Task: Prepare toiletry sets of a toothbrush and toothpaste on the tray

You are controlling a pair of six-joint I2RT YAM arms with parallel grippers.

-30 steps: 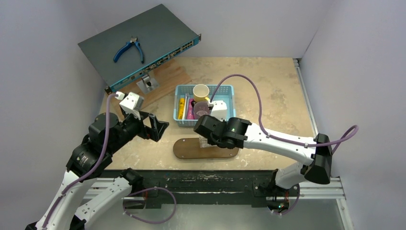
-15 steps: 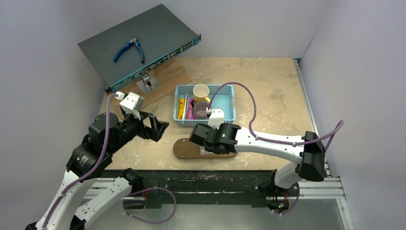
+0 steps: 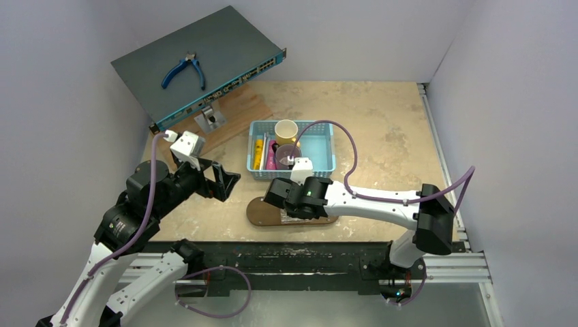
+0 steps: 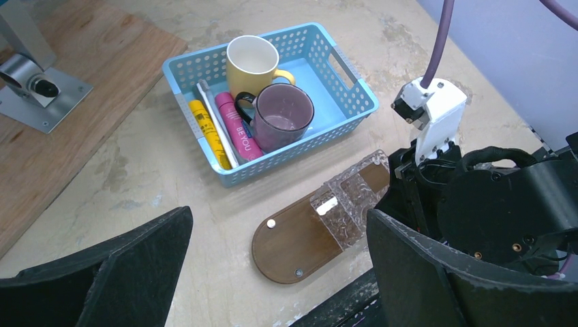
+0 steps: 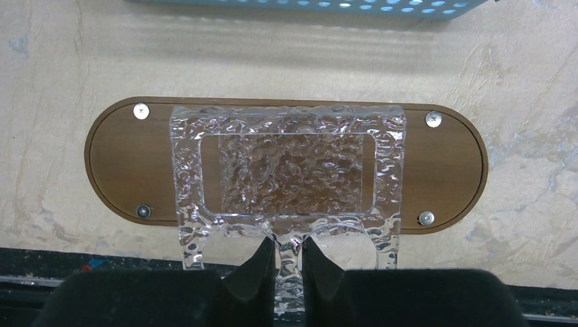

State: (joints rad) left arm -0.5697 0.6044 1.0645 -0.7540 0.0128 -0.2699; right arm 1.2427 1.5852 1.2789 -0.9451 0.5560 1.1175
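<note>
The dark-brown oval tray (image 3: pixel 257 212) lies near the front edge, also in the left wrist view (image 4: pixel 300 246) and the right wrist view (image 5: pixel 116 170). My right gripper (image 5: pixel 288 253) is shut on the stem of a clear textured holder (image 5: pixel 286 163), which lies across the tray's middle (image 4: pixel 347 201). In the top view the right gripper (image 3: pixel 297 206) is over the tray. A white toothbrush (image 4: pixel 217 126), pink toothpaste (image 4: pixel 235 129) and yellow toothpaste (image 4: pixel 208 133) lie in the blue basket (image 4: pixel 341 68). My left gripper (image 4: pixel 278 218) is open and empty, held left of the tray (image 3: pixel 228 182).
The basket (image 3: pixel 324 146) also holds a yellow mug (image 4: pixel 252 58) and a purple mug (image 4: pixel 283 122). A grey network switch (image 3: pixel 204 54) with blue pliers (image 3: pixel 184 68) leans at the back left, over a wooden board (image 3: pixel 235 112) with a metal stand (image 3: pixel 210 119).
My right arm has moved left and toward the front edge, bringing the clear holder down over the tray. The left arm has not moved.
</note>
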